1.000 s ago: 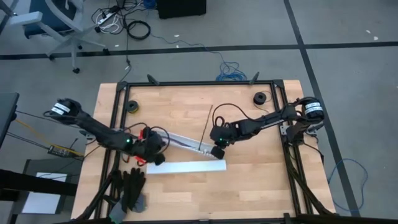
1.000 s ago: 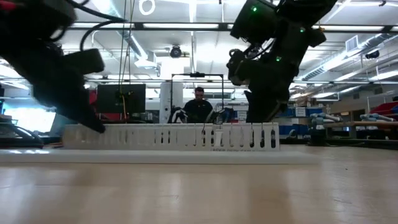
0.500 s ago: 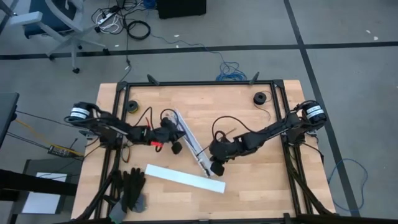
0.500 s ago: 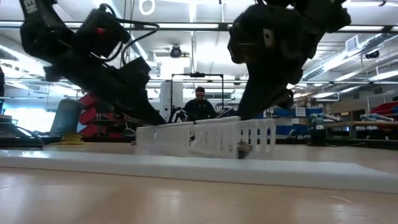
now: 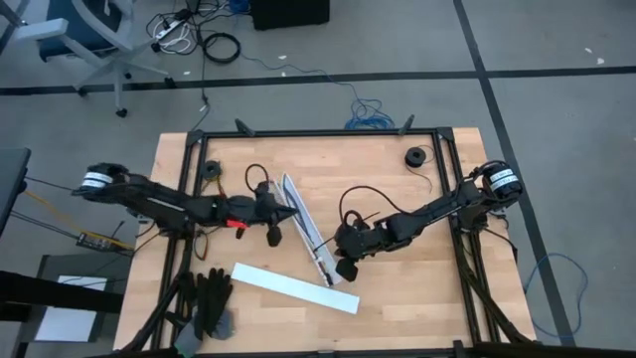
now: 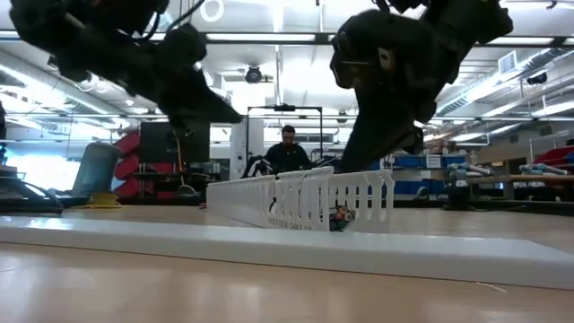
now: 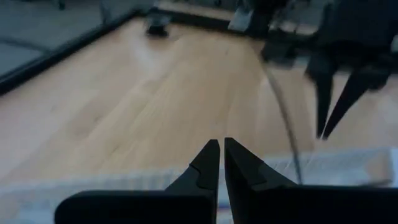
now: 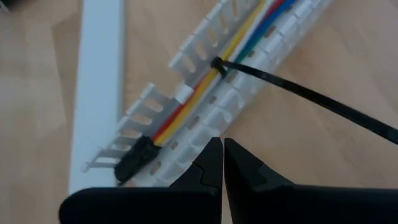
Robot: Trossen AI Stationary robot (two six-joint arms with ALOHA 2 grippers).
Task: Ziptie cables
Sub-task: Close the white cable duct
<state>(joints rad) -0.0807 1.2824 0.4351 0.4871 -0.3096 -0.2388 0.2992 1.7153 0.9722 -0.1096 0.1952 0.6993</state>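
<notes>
Cables (image 8: pixel 205 93): yellow, red, green, blue and white wires bunched together, lying lengthwise inside the white slotted channel (image 5: pixel 306 227). A black zip tie (image 8: pixel 298 93) is looped around the bunch at one point, its long tail sticking out across the wood. Several wires end in a small dark plug (image 8: pixel 134 158) at the channel's near end in the right wrist view. The channel sits tilted on the wooden table (image 5: pixel 397 288), roughly mid-table, running from near the left gripper down toward the right gripper.

Right gripper (image 5: pixel 341 267): at the lower end of the channel, fingers (image 8: pixel 208 163) pressed closed with nothing between them, tips just beside the channel wall. Contact with the channel can't be confirmed from the high view.

Left gripper (image 5: pixel 289 213): at the channel's upper end, also closed and empty per the left wrist view, fingertips (image 7: pixel 210 160) hovering over blurred white plastic.

A flat white strip (image 5: pixel 295 287), likely the channel's cover, lies apart from the channel, nearer the table's front edge. Black gloves (image 5: pixel 207 303) sit at the front left corner. A small black spool (image 5: pixel 414 156) is at the back right.

In the low view a person (image 6: pixel 287 151) is far behind the table.
</notes>
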